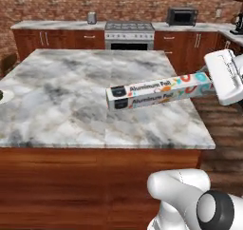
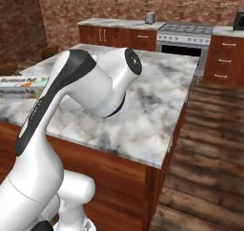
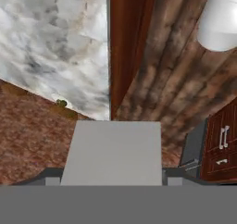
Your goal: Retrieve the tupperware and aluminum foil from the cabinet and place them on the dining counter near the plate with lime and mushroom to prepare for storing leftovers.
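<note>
Hand: our gripper [image 1: 214,84] sits at the right edge of the left base view, clamped on one end of the foil box [image 1: 159,91]; the fingers themselves are hidden behind the white hand, so we judge the grasp from the box hanging level in the air.

Foil box: it sticks out sideways from the hand toward the middle of the frame, above the right part of the counter [image 1: 95,105], apparently clear of the top. In the hand view its grey end face [image 3: 113,153] fills the lower middle, between the two dark fingertips [image 3: 178,176]. In the right base view a short piece of it shows at the left edge [image 2: 21,86], behind our arm.

Why held so: gripped by the end, the long box reaches ahead of the hand, which we think suits carrying it over the counter edge and laying it down flat.

Plate: a small sliver of a dish [image 1: 4,97] shows at the far left edge of the left base view; we take it for the target plate, but cannot make out what lies on it. The box is well apart from it.

Task stage: foil in transit, not yet set down; we see no tupperware here.

Surface: grey-white marble top on a red-brown wooden base.

Room: brick walls, wooden floor, a stove [image 1: 129,34] and a microwave [image 1: 182,16] along the back counter.
</note>
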